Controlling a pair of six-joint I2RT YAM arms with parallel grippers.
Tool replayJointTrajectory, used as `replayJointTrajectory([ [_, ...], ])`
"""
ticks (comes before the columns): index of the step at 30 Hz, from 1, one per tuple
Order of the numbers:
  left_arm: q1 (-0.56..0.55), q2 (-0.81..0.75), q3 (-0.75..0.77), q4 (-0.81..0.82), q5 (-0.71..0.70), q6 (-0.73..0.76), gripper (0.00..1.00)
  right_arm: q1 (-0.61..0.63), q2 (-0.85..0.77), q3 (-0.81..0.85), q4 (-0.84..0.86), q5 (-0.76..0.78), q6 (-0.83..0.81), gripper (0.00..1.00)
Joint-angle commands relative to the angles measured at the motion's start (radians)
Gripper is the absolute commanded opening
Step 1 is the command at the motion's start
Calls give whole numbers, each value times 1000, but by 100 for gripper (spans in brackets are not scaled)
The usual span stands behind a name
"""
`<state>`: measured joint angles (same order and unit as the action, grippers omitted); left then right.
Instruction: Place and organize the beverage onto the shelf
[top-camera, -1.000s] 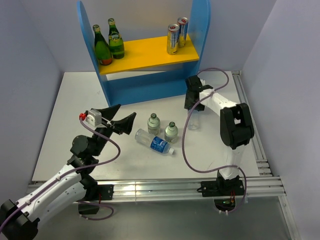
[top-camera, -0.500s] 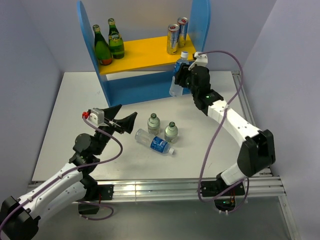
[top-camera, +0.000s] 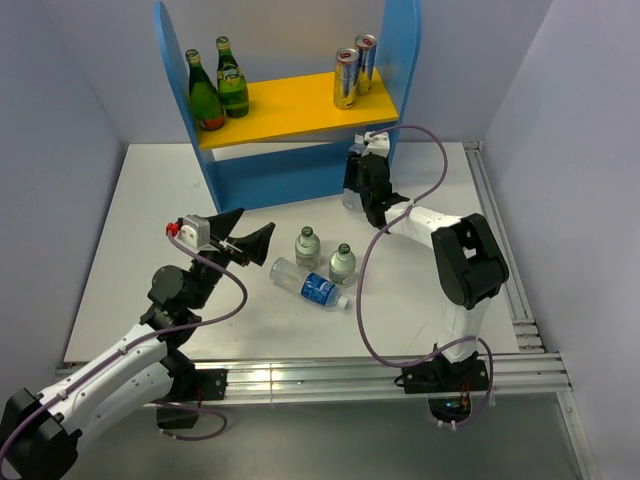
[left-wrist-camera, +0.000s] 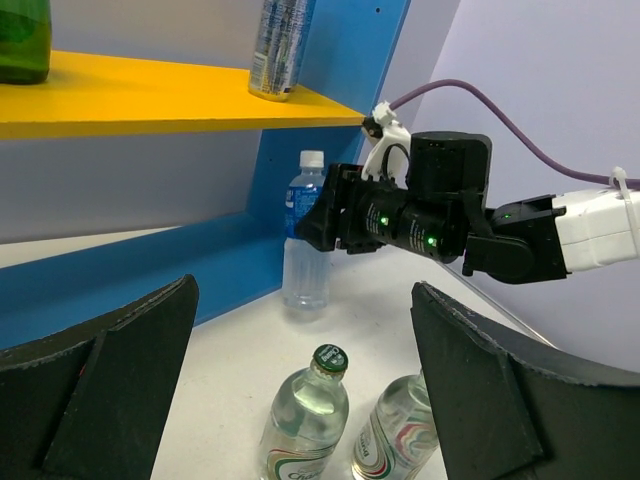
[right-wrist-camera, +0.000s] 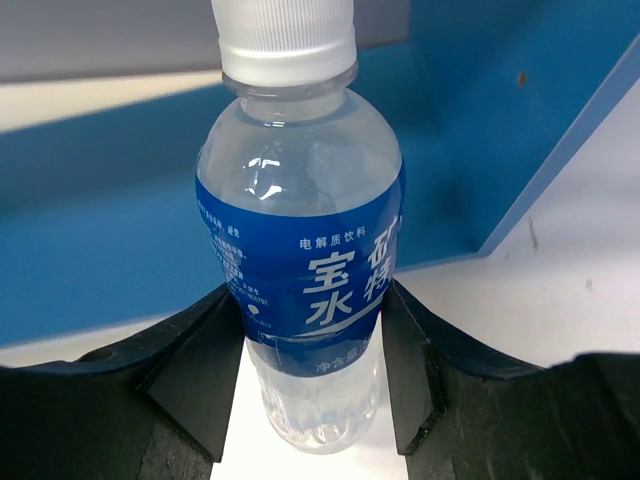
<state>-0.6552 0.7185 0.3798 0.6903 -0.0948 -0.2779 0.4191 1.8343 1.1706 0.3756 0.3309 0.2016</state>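
You have the white table (top-camera: 130, 220) under everything; at its far edge stands the blue shelf (top-camera: 290, 178), with its yellow board (top-camera: 295, 108) running between the two round-topped side panels.

Your right arm reaches to the shelf's right end; there your right gripper (top-camera: 358, 188) is clamped on the upright water bottle (right-wrist-camera: 300, 240). In the right wrist view you see a black finger (right-wrist-camera: 205, 370) pressed to each side of the bottle, at the lower edge of its blue label. The bottle stands below the yellow board, just in front of the blue back and near the right side panel; its base looks to be at the table surface, though you cannot tell for certain that it rests there.

Your left gripper (top-camera: 245, 232) hangs above the table, well apart from the shelf; its jaws are spread wide and it grasps nothing.

On the board's left end you have two green bottles (top-camera: 207, 100) standing side by side; at its right end there are two cans (top-camera: 346, 80), also upright.

On the table between the arms a lying water bottle (top-camera: 310, 286) rests on its side; just beyond it two small clear bottles (top-camera: 308, 247) with green caps stand upright, near each other.
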Motion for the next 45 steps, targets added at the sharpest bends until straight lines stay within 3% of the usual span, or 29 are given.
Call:
replayJointTrajectory([
  [1, -1, 6, 1, 51, -3, 11, 94, -2, -76, 69, 365, 89, -19, 0],
  [11, -1, 22, 1, 58, -6, 13, 94, 12, -11, 86, 520, 180, -106, 0],
  [29, -3, 15, -2, 58, -26, 31, 94, 10, 336, 400, 500, 198, -249, 0],
  [33, -1, 2, -7, 61, -31, 34, 94, 9, 390, 451, 406, 152, -284, 0],
  [38, -1, 10, -5, 61, -26, 31, 94, 7, 399, 405, 430, 163, -274, 30],
  [41, -1, 13, -4, 63, -25, 31, 94, 9, 388, 380, 445, 143, -261, 38],
  [43, -1, 9, -2, 57, -23, 31, 94, 9, 387, 391, 413, 145, -258, 64],
  [45, -1, 2, -4, 57, -25, 31, 94, 9, 379, 374, 436, 142, -258, 98],
])
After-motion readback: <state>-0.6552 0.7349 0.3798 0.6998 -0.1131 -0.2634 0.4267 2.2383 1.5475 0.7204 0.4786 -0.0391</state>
